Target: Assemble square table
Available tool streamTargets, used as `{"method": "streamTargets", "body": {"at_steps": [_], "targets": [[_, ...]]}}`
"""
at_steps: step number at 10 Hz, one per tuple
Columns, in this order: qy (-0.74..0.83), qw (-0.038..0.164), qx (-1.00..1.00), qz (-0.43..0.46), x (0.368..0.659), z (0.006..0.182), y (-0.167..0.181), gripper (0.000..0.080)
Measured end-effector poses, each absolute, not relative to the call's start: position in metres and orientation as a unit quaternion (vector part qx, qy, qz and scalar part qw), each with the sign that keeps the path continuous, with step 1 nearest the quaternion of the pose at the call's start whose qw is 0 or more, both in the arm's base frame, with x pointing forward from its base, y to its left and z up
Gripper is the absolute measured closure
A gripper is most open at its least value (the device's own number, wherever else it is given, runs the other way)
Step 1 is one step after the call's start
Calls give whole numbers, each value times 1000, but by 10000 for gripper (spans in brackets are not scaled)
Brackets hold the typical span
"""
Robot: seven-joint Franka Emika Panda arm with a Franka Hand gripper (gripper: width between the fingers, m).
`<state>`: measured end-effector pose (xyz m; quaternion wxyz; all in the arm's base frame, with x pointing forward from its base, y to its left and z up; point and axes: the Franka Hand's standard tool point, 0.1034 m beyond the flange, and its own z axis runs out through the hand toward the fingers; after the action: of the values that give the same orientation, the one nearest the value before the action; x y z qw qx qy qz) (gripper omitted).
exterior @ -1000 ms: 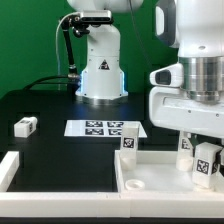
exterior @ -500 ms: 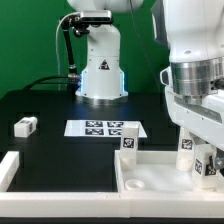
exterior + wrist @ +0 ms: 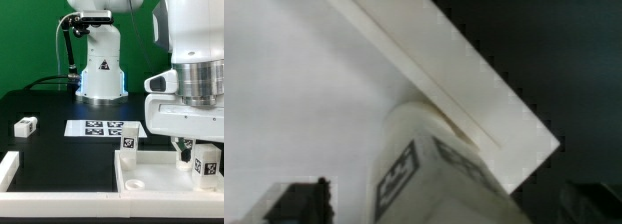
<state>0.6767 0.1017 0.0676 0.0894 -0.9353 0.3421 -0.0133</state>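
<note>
The square table's white panel (image 3: 150, 178) lies at the front of the exterior view's right, and its face and rim fill the wrist view (image 3: 331, 90). Three tagged legs stand on it: one at its back corner (image 3: 128, 141) and two (image 3: 207, 165) under my hand. A fourth leg (image 3: 25, 126) lies loose on the exterior view's left. My gripper (image 3: 187, 148) hangs low over the right-hand legs. In the wrist view a tagged leg (image 3: 438, 185) stands between my gripper's (image 3: 441, 208) dark fingers (image 3: 299, 205), with a gap on each side.
The marker board (image 3: 100, 129) lies flat in the middle of the black table. The robot base (image 3: 100, 70) stands behind it. A white border bar (image 3: 10, 165) runs along the front on the exterior view's left.
My hand has turned a little and is still over the same legs. The panel and the loose leg have not moved.
</note>
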Motion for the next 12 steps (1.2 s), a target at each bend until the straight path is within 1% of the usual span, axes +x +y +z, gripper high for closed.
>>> {"method": "streamTargets", "body": {"at_steps": [1,2,3,4,5,7,8,9,10,11,12], "targets": [[313,89,-945,-16,677,68,102,152],[226,77,-971,-26,678,70,100,151],[98,58,-993,-41,681,77,98,151],[15,54,-997,-46,681,77,98,151],[48,58,-996,-44,681,76,99,151],[70,59,-995,-42,681,76,99,412],[104,60,-992,-40,680,75,99,412],[139,61,-988,-38,680,75,99,511],[159,62,-985,-36,680,75,98,511],[212,63,-975,-33,680,75,98,511],[326,62,-943,-25,681,75,97,510]]}}
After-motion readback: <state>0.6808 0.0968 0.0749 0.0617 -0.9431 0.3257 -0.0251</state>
